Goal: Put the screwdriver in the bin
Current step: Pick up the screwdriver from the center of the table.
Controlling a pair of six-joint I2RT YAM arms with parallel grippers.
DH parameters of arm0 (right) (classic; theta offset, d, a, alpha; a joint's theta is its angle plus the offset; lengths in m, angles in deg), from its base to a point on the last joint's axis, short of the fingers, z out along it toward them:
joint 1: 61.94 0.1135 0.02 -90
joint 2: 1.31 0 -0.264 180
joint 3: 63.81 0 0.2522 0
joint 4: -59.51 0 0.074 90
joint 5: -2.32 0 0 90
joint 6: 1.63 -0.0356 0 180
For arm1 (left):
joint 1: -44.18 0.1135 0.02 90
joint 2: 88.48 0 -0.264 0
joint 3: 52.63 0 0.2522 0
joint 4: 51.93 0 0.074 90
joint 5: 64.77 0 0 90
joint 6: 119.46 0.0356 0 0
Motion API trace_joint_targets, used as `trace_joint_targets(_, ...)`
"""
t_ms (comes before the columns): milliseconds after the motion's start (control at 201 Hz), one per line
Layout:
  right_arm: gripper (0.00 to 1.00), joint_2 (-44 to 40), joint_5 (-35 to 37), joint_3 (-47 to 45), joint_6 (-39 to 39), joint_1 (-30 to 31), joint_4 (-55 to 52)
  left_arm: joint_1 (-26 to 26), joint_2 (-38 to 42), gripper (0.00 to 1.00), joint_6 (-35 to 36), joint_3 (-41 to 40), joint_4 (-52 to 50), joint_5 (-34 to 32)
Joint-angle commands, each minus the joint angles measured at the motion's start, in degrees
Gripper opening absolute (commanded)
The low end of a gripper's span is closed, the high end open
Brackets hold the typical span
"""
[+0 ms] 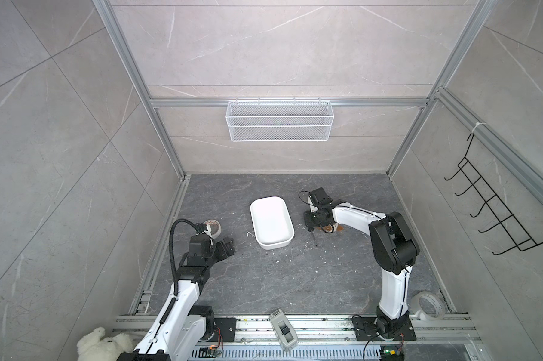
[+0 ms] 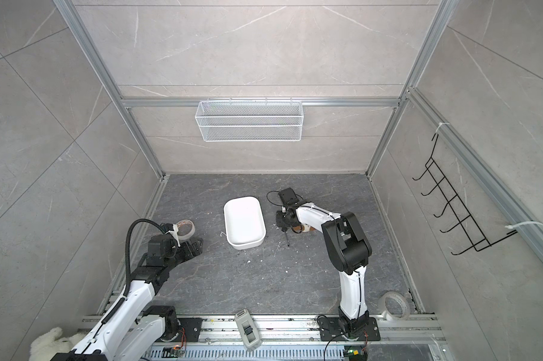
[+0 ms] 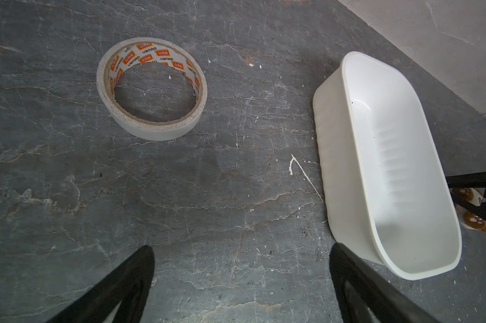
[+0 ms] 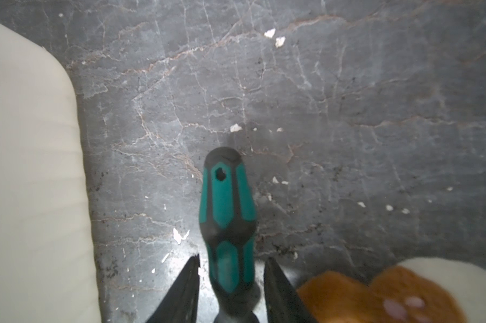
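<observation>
I count one screwdriver [image 4: 228, 212], its handle between the right gripper's [image 4: 232, 258] two fingers, a slim gap showing on either side, not clamped. One bin [image 4: 26, 167] stands just outside one finger. The left gripper's [image 3: 242, 249] two fingers are spread wide, holding nothing.

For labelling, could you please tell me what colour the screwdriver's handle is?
The screwdriver handle is green and black, clearest in the right wrist view.

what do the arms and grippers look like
Both arms have white links with black joints. The left arm carries a thick ribbed black hose; the right arm has a thin black cable along it. The left gripper and right gripper have black tapered fingers.
</observation>
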Motion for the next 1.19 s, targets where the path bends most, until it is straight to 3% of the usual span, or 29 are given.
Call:
trace_joint_targets(0, 0.39, 0.8, -0.4, -1.2, -0.2, 0.0, -0.7, 0.0, 0.8, 1.0, -1.4, 1.7, -1.1, -1.6)
trace_joint_targets(393, 0.38, 2.2, -0.8, -1.8, -0.8, 0.0, -0.1, 0.0, 2.0, 1.0, -2.1, 1.5, -1.9, -2.6)
trace_joint_targets(607, 0.31, 1.8, -1.5, -3.7, -2.1, 0.5, 1.1, 0.0, 1.9, 1.0, -2.2, 1.6, -2.2, -2.6)
trace_joint_targets(716, 0.22, 1.1, -0.9, -3.9, -2.2, 0.6, 1.1, 0.0, 2.0, 1.0, -2.3, 1.5, -2.2, -2.6)
trace_joint_targets(960, 0.18, -4.9, -0.4, -4.1, -2.7, 0.6, 0.1, 0.0, 1.1, 1.0, -2.4, 1.8, -2.3, -2.6)
trace_joint_targets(1189, 0.17, -11.2, -4.2, -1.3, -6.0, 1.7, 0.7, 0.0, 1.2, 1.0, -2.4, 1.8, -2.4, -2.7)
